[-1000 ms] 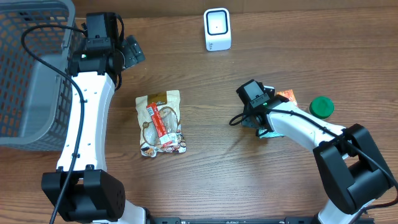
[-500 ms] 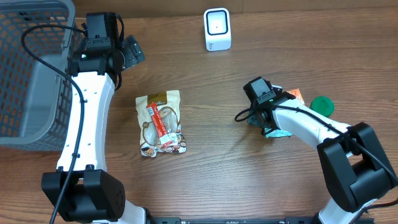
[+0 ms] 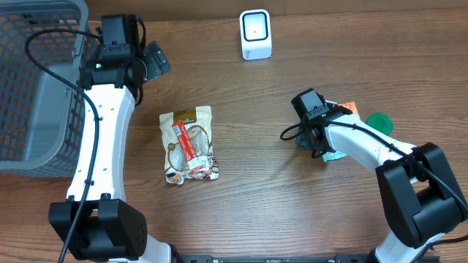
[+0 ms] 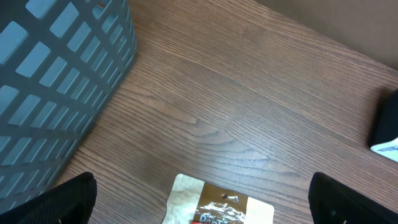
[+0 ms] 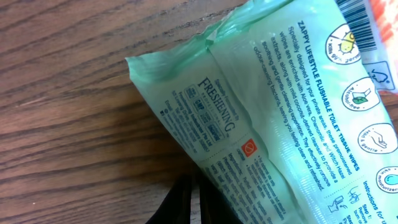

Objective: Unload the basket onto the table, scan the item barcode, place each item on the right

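A wooden worktop [image 3: 241,212] carries a grey basket [image 3: 29,80] at its left edge. Toward the right edge lies a wipes pack [image 5: 280,124], likely soft, light and slippery; its sealed end looks the best hold. The right gripper [image 5: 194,199], shut, sits there. The left gripper [image 3: 155,61] gapes wide.

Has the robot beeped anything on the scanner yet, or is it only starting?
Only starting. Done: nothing looks scanned yet; the white scanner stands alone near the table's far edge. In hand: nothing; the right gripper is shut beside the edge of the green wipes pack, well away from the scanner. Left: grip the pack, carry it over and show its barcode. The snack bag lies untouched mid-table.
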